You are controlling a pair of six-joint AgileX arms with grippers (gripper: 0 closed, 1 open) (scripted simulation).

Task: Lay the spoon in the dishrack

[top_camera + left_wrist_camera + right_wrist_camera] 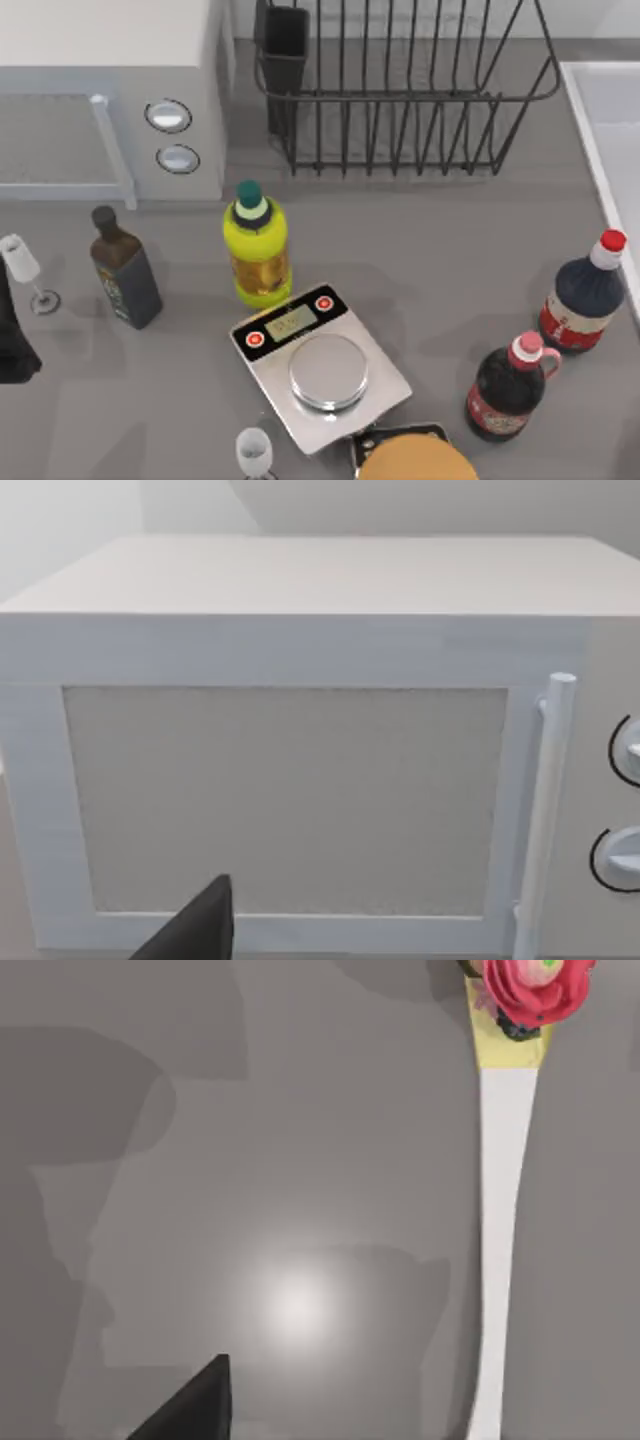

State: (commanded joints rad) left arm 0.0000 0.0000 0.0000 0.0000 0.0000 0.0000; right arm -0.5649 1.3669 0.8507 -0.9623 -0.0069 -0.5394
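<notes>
Where frame ends, spoon (500, 1220) cut off.

Dishrack (400, 90) top-ctr, scale (320, 362) btm-ctr, microwave (110, 90) top-left.

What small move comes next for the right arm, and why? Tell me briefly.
Probably slide the right claw sideways until it sits over the white handle of the spoon. The spoon lies flat on the table, not held, off to one side of the claw. The left claw is parked facing the microwave.
</notes>
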